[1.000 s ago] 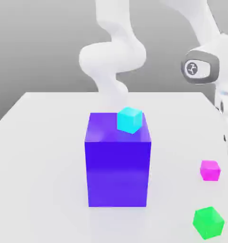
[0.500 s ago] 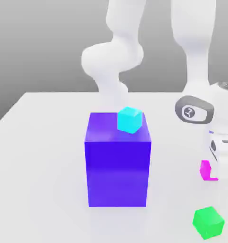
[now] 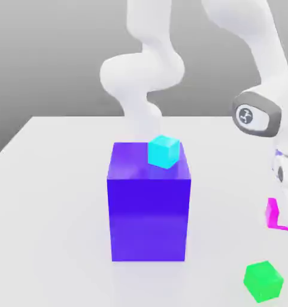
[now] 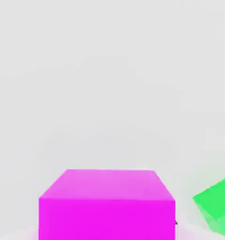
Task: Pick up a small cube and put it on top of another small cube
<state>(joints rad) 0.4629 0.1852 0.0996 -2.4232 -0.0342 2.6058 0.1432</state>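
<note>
i see the arm [image 3: 272, 57] is more to the exterior view's right than half second before. the big blue block [image 3: 149, 219] stays. my claw [image 3: 285, 214] is closed on the magenta cube [image 3: 272, 213], now shifted right, far side of the unmoved green cube [image 3: 263, 281]. cyan cube [image 3: 164, 152] remains on the block.

Glossy, plastic-looking big blue block [image 3: 149, 219]; smooth white tabletop [image 3: 62, 198], w/ faint sheen.
</note>
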